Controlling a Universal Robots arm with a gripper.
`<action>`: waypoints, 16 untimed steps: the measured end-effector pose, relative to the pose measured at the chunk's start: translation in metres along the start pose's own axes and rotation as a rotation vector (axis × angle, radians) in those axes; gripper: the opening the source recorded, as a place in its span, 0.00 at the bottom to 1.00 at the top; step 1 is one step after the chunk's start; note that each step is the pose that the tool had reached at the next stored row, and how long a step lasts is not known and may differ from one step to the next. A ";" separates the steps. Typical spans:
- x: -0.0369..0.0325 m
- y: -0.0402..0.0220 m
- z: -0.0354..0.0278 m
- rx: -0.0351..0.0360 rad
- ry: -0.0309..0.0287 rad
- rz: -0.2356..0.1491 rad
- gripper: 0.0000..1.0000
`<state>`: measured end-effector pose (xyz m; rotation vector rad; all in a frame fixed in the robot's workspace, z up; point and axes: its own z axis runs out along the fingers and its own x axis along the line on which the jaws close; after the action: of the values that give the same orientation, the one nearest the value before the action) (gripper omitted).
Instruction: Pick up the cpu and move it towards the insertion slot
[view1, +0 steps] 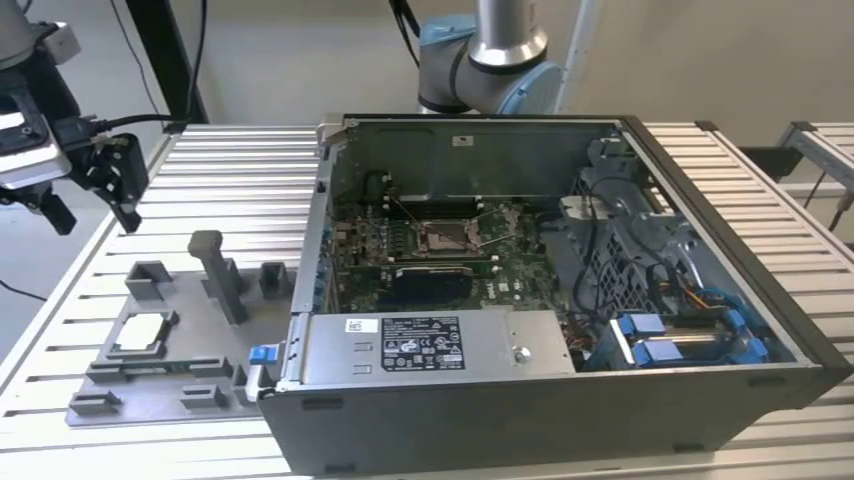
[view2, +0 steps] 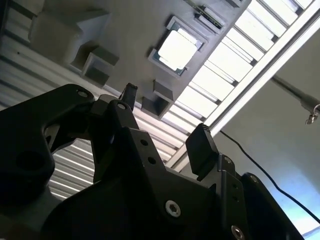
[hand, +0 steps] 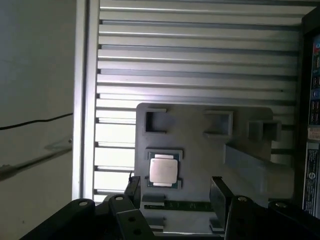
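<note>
While hanging above the slatted table (view1: 240, 170) with fingers spread wide and nothing between them, treat the gripper (view1: 91, 212) as short of the grasp: well above the cpu (view1: 140, 333) and apart from it. Look for that chip flat in a shallow square nest on the grey fixture plate (view1: 200, 372), near the plate's edge at the exterior view's left, silvery face up, not yet lifted. In the first wrist view, note the cpu (hand: 163, 170) beyond the gap between the two fingertips, roughly in line with it. To pick well, probably best to centre that gap over the chip, square the pads to two opposite green edges and descend straight. Judged thin and sunk low in its nest, so little edge to catch; go deep enough without pressing on the plate. Stay clear of the tall grey post (view1: 220, 275) on the same plate, toward the case side. Close gently and evenly. Find the insertion slot (view1: 447, 237) well apart, on the board inside the open computer case (view1: 534, 400).
</note>
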<state>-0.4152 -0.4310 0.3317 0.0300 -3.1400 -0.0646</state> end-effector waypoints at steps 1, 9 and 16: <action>0.0000 0.0000 0.0010 0.0000 0.0000 0.000 1.00; 0.0000 -0.0004 0.0100 0.0000 0.0000 0.000 1.00; 0.0001 -0.0007 0.0179 0.0000 0.0000 0.000 1.00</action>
<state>-0.4153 -0.4309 0.3138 0.0299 -3.1401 -0.0646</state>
